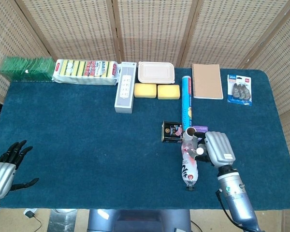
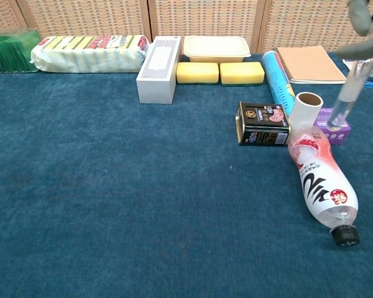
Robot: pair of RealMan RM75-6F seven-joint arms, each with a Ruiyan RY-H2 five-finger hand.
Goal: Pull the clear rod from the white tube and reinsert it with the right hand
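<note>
The white tube (image 2: 306,110) stands upright with its open mouth up, leaning on a lying plastic bottle (image 2: 322,183); from above the white tube (image 1: 190,131) shows as a ring. My right hand (image 1: 217,149) hovers just right of it and pinches the clear rod (image 2: 347,99) near its top. The rod hangs tilted, outside the tube, its lower end right of the tube in front of a purple box (image 2: 334,126). Only the fingers of my right hand (image 2: 365,22) show at the top right of the chest view. My left hand (image 1: 2,169) hovers open at the table's near left edge.
A black tin (image 2: 263,124) lies left of the tube, a blue roll (image 1: 186,99) behind it. Along the back stand a notebook (image 1: 207,81), two yellow sponges (image 1: 156,91), a lidded tray (image 1: 156,72), a white power strip box (image 1: 125,87) and sponge packs (image 1: 85,71).
</note>
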